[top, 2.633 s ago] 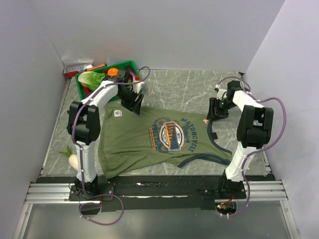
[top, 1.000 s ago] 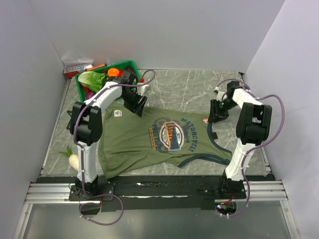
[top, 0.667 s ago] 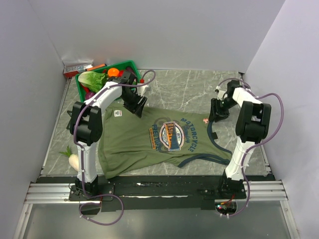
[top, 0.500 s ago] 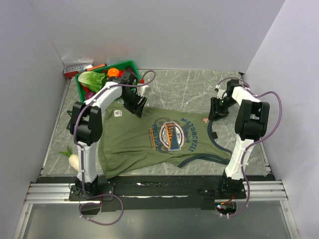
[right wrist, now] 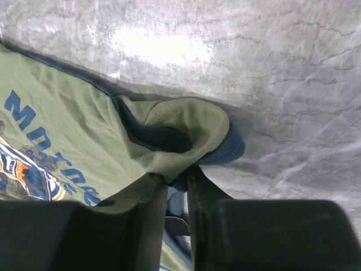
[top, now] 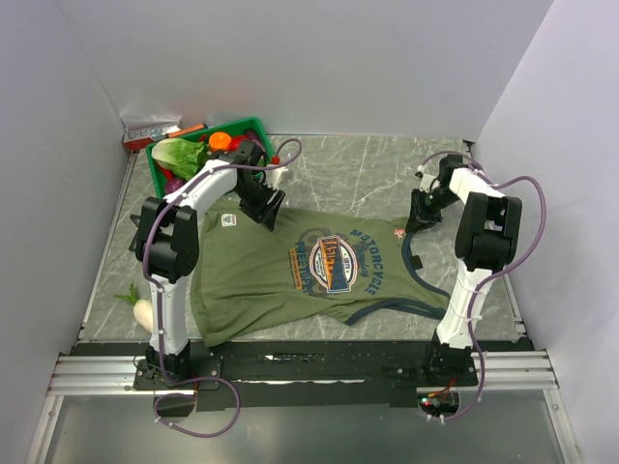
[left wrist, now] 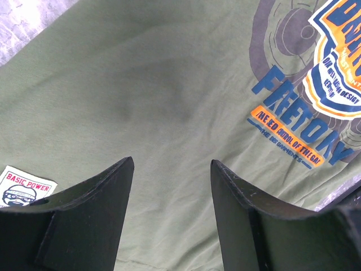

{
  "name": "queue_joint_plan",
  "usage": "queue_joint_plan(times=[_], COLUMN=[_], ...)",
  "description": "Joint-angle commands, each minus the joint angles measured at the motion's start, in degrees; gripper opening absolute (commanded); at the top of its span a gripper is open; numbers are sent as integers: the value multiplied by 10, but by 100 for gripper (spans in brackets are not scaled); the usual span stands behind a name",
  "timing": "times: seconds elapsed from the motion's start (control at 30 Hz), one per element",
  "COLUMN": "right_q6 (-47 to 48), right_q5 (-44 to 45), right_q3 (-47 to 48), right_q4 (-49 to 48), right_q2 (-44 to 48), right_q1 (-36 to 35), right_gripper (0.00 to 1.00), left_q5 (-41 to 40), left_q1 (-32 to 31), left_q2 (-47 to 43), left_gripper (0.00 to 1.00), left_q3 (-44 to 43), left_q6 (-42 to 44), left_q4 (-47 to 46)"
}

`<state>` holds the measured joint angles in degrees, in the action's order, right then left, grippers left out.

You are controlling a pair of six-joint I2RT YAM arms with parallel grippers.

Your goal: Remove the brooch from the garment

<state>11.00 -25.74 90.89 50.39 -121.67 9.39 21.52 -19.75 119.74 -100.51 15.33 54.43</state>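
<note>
The olive-green garment lies flat on the marble table, with its oval orange-and-blue graphic facing up. The tiny pinkish brooch sits on the garment's far right shoulder. My right gripper is right beside it. In the right wrist view this gripper is shut on a raised fold of the shoulder with navy trim; the brooch is hidden there. My left gripper is open over the garment's far left part, empty, near the white label.
A green basket of vegetables stands at the back left, with a red-and-white box behind it. A pale vegetable lies at the left edge. Walls close in the left, back and right.
My right gripper has shifted slightly toward the back, staying at the garment's shoulder. My left gripper has turned and moved a little over the garment's back left part.
</note>
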Motion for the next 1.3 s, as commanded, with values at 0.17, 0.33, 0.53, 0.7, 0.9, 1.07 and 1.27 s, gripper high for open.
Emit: queue_joint_plan(times=[0.17,0.33,0.53,0.7,0.9,1.07,1.27], right_q6=[-28,-63,-102,-82,-51,-35,14], right_q5=[23,52,82,65,44,29,-50], right_q3=[11,-19,-27,-15,27,65,61], right_q4=[23,37,42,48,62,97,154], right_q2=[63,106,122,86,43,56,129], right_q1=[-31,-88,-214,-313,-393,-387,-346], right_gripper=[5,0,0,0,61,74,73], left_q5=[8,19,18,26,28,38,70], left_q1=[-4,-4,-3,9,30,30,5], left_q2=[-15,-10,-14,-34,-57,-81,-83], left_gripper=[63,63,63,63,62,62,63], left_q3=[-10,-21,-32,-6,30,45,28], left_q6=[5,2,7,11,1,-15,-33], left_q4=[5,12,17,13,2,-20,-51])
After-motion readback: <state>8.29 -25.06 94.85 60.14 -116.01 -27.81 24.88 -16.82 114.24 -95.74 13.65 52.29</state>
